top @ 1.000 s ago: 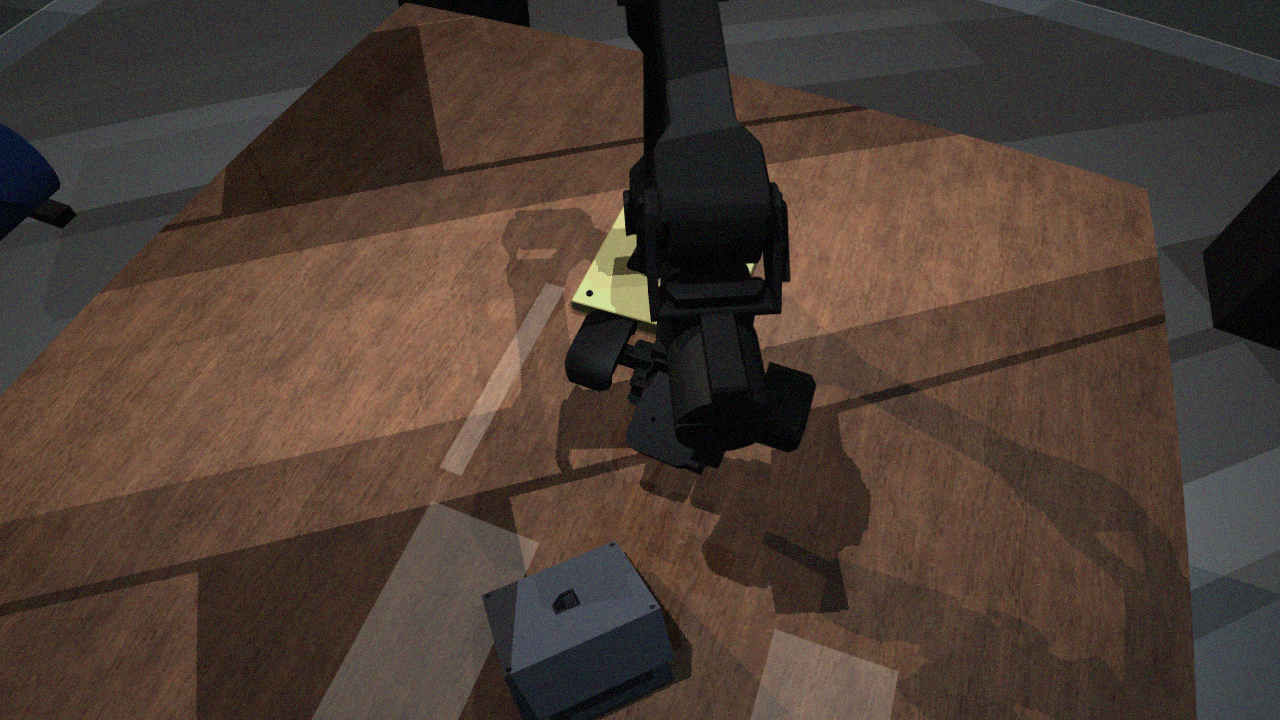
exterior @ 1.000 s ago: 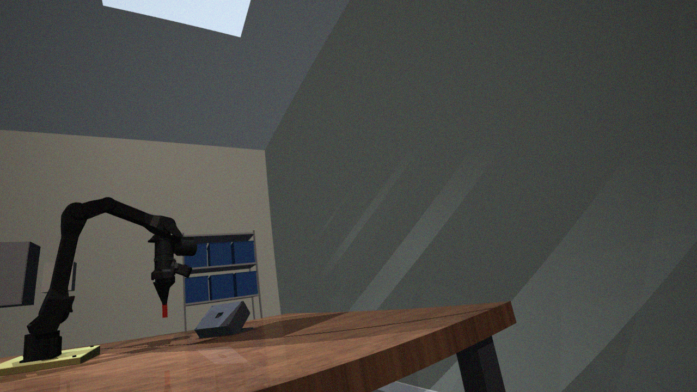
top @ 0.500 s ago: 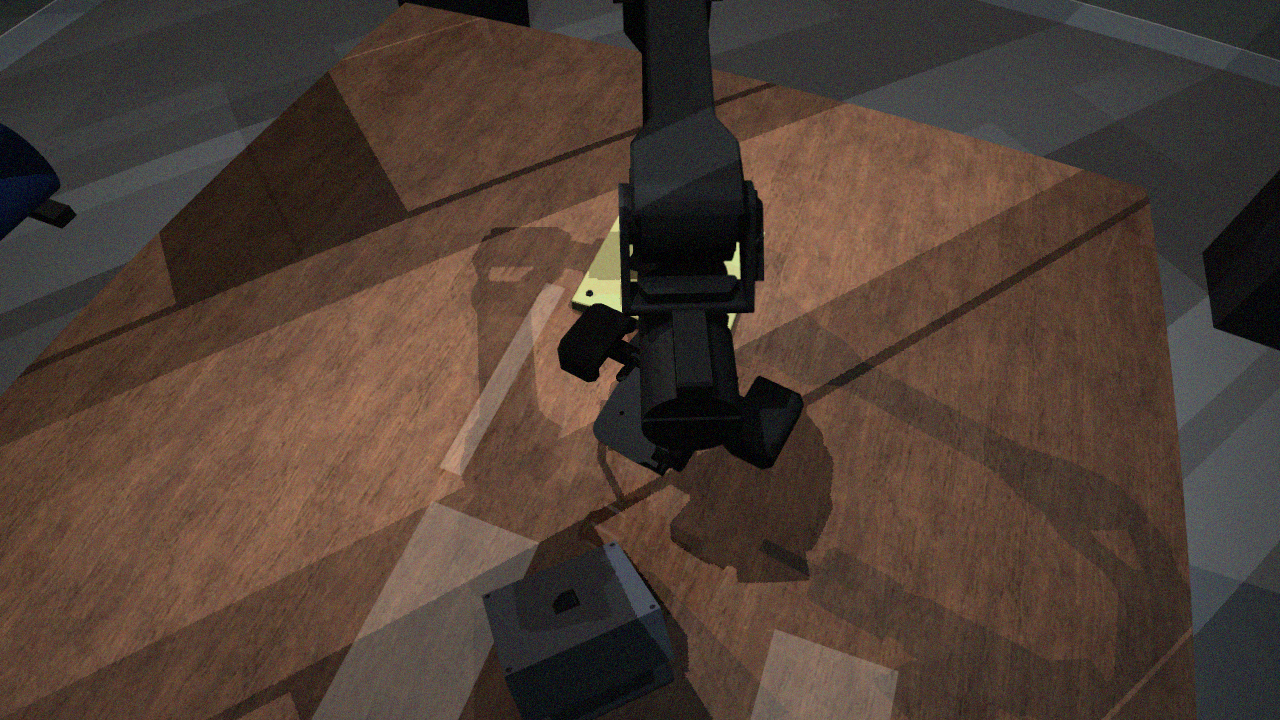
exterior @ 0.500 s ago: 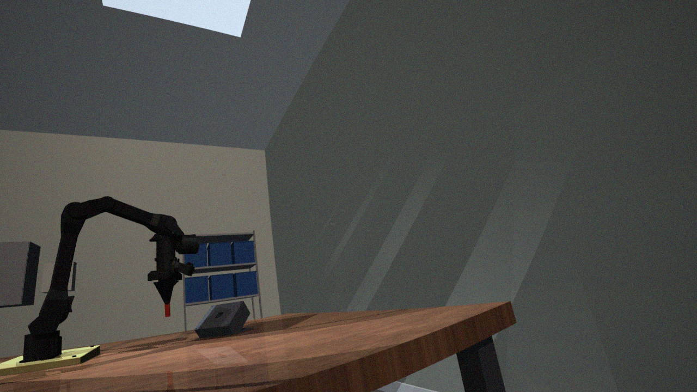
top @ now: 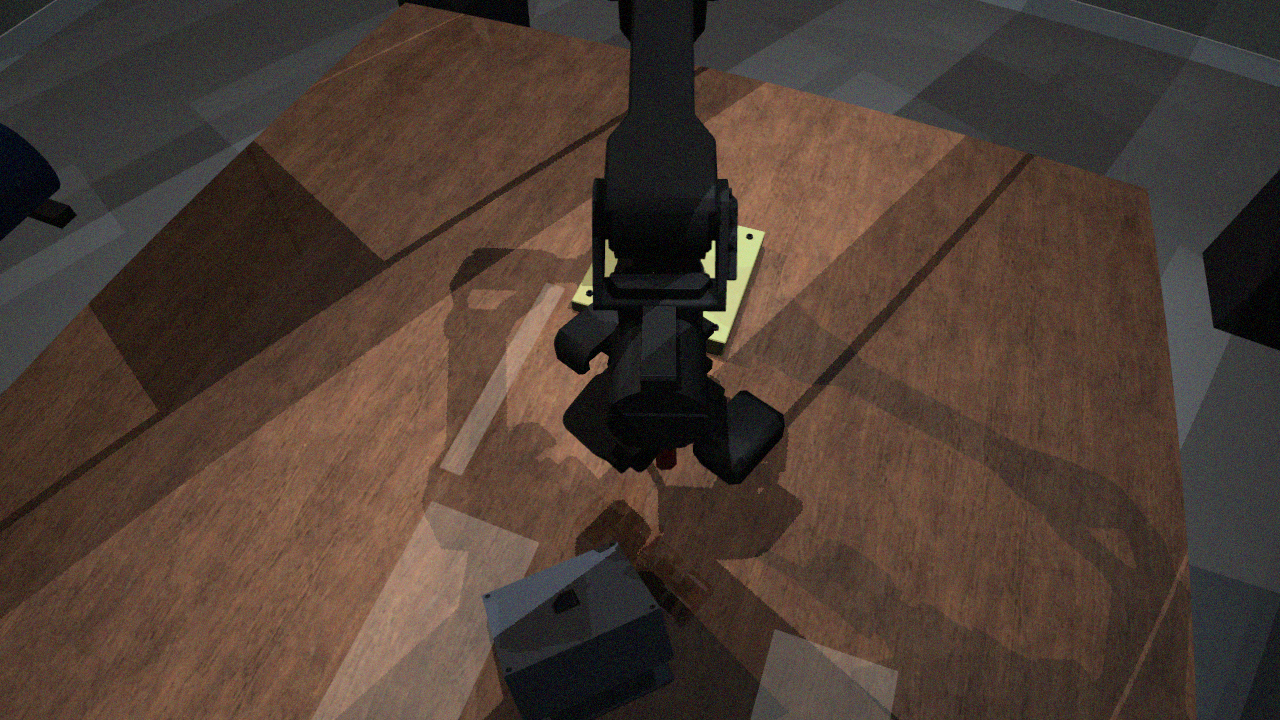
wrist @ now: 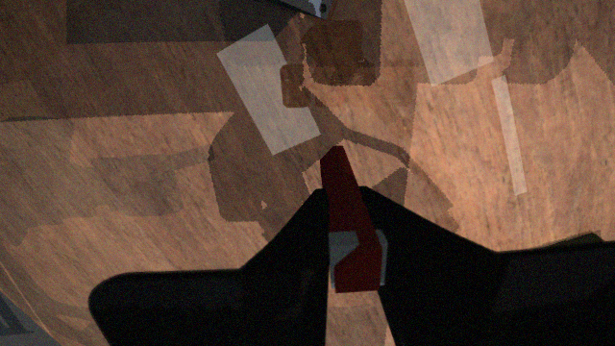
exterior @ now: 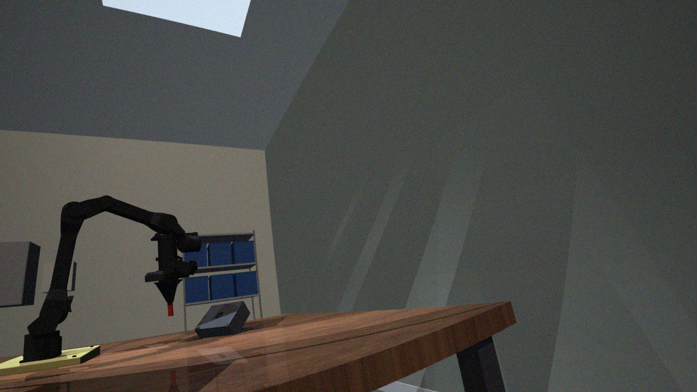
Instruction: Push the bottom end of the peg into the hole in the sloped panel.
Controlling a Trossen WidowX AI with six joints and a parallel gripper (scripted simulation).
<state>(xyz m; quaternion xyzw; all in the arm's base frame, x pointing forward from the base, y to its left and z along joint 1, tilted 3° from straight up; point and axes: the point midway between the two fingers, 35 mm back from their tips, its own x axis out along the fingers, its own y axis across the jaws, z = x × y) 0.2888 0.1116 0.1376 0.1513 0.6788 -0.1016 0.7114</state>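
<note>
The dark red peg (top: 665,459) (exterior: 170,310) (wrist: 343,211) has flat sides and grey-blue patches near its top end. My gripper (exterior: 169,301) (wrist: 340,198) is shut on it and points down, holding it raised above the table, bottom end below the fingertips. In the top view the arm hides most of the peg. The dark blue-grey sloped panel (top: 621,610) (exterior: 233,322) stands beyond the gripper from the base; only a corner of it shows at the top of the wrist view (wrist: 313,5). Its dark angular hole (top: 565,600) (exterior: 219,315) is empty.
The wooden table (top: 895,376) (exterior: 414,336) carries the arm's yellow-green base plate (top: 745,268) (exterior: 87,354). Light patches and arm shadows lie across the wood. A shelf with blue bins (exterior: 220,284) stands behind the table in the exterior view.
</note>
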